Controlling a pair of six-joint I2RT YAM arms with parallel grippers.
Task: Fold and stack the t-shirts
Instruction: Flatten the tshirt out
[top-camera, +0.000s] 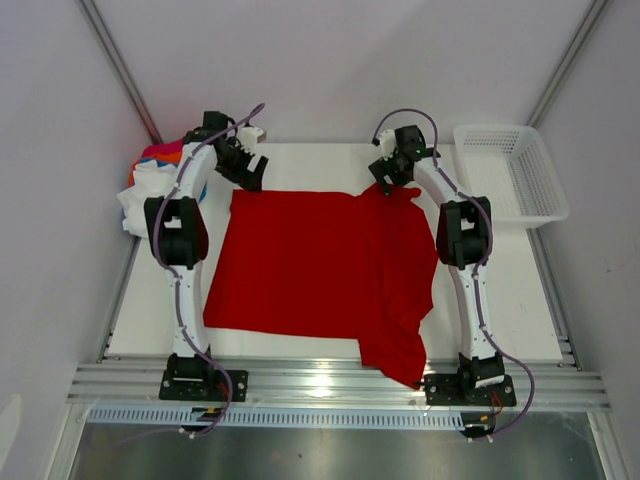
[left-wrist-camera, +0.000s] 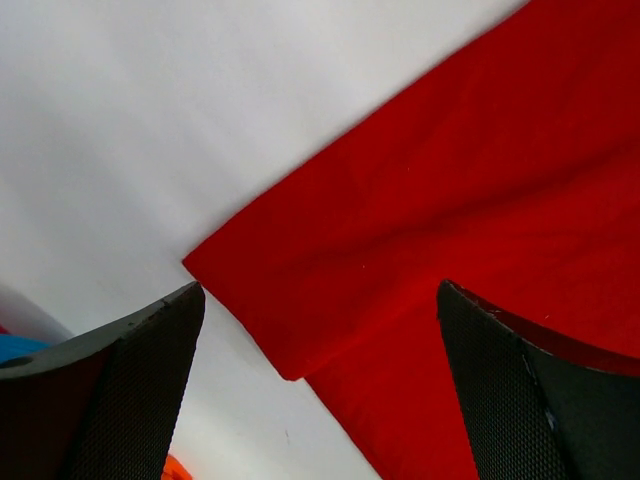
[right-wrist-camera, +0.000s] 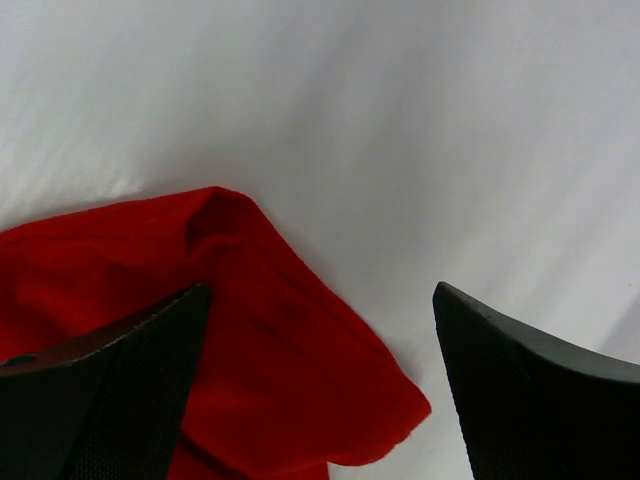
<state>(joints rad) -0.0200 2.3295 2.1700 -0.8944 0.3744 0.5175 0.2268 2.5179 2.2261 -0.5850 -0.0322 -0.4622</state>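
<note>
A large plain red t-shirt (top-camera: 320, 265) lies spread on the white table, one part hanging over the near edge at the right. My left gripper (top-camera: 250, 172) hovers open over its far left corner (left-wrist-camera: 250, 290), holding nothing. My right gripper (top-camera: 393, 177) hovers open over a rumpled red fold (right-wrist-camera: 300, 370) at the shirt's far right edge, holding nothing. A pile of white, orange, pink and blue shirts (top-camera: 150, 180) lies at the far left beside the left arm; bits of blue (left-wrist-camera: 20, 347) and orange (left-wrist-camera: 175, 468) show in the left wrist view.
A white plastic mesh basket (top-camera: 510, 172) stands at the far right of the table. The metal rail (top-camera: 330, 385) with both arm bases runs along the near edge. Grey walls close in left and right.
</note>
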